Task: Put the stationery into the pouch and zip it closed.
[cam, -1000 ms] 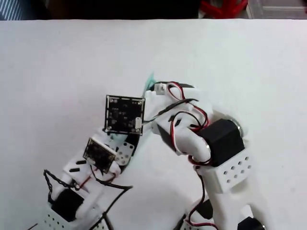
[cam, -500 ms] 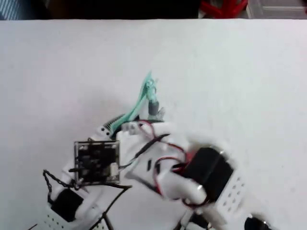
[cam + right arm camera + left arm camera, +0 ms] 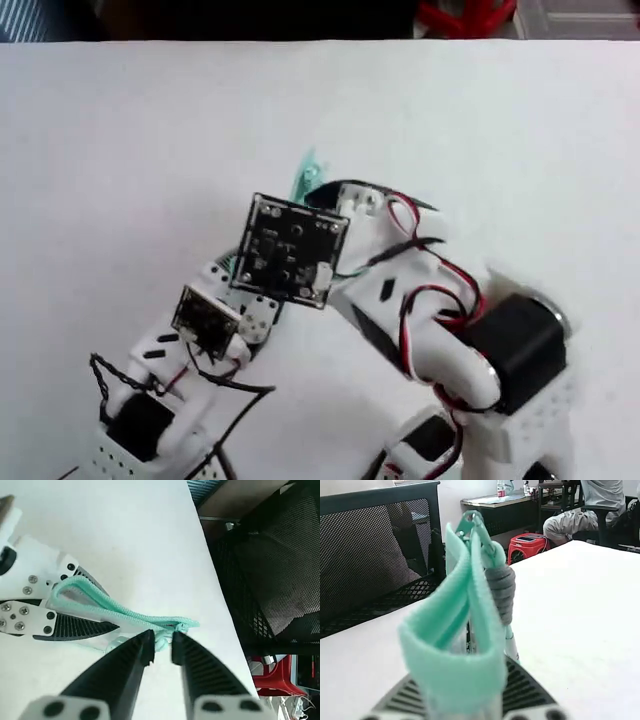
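A mint green pouch [image 3: 465, 645] stands on its long edge on the white table, its mouth gaping at the near end. My left gripper [image 3: 100, 605] is shut on that end of the pouch [image 3: 125, 612]. A pen with a grey grip [image 3: 501, 590] sticks up inside it. My right gripper [image 3: 162, 642] is at the far end, closed to a narrow gap with the zipper pull [image 3: 162, 636] between its black fingers. From above, the pouch's far tip [image 3: 303, 180] pokes out beside the right arm's camera board [image 3: 290, 250].
The two arms cross over the near middle of the table [image 3: 500, 120], the right arm [image 3: 450, 320] above the left arm [image 3: 200, 320]. A black cable [image 3: 110, 375] loops at the near left. A black mesh chair [image 3: 270, 580] stands past the far edge.
Half a second ago the right arm had swung back toward the near left, baring the pouch and pen. It is now back over the pouch's far end, as one second ago. The left arm kept still.
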Available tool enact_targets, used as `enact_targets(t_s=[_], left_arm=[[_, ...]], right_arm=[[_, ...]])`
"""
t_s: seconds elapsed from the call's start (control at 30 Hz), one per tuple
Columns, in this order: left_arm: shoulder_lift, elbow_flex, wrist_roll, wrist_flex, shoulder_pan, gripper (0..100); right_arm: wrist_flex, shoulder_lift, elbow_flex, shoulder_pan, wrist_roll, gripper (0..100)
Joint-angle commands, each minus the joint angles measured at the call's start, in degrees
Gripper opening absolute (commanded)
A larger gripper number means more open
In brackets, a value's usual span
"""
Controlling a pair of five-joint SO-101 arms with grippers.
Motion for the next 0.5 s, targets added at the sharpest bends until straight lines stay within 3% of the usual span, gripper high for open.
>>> enact_targets(t_s=[0.0, 0.47], left_arm=[[0.31, 0.35, -0.97, -0.79, -0.92, 2], [0.31, 0.35, -0.97, -0.79, -1.27, 2]], right_arm=[[1.19, -0.40, -1.76, -0.13, -2.55, 21.6], [-10.07, -0.48, 15.74, 0.57, -3.34, 21.7]])
